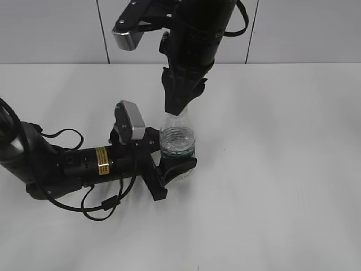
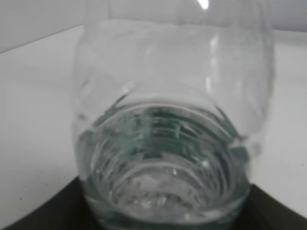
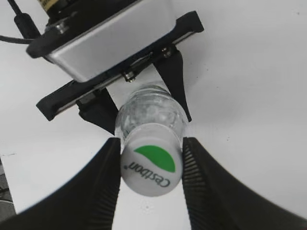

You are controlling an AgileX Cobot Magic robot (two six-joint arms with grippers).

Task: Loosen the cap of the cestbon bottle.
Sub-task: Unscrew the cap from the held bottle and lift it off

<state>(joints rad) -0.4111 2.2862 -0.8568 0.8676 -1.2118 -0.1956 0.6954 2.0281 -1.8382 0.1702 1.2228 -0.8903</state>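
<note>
The cestbon bottle stands upright on the white table, clear with a dark green label. My left gripper comes in from the left and is shut on its body. In the left wrist view the bottle fills the frame and the dark jaws show only at the bottom corners. My right gripper comes down from above over the bottle's top. In the right wrist view its two black fingers press both sides of the white cap with the green leaf mark. In the exterior view the cap is hidden by the gripper.
The left arm and its cables lie low across the table's left half. The white table spreads to the right and front. A pale panelled wall stands behind it.
</note>
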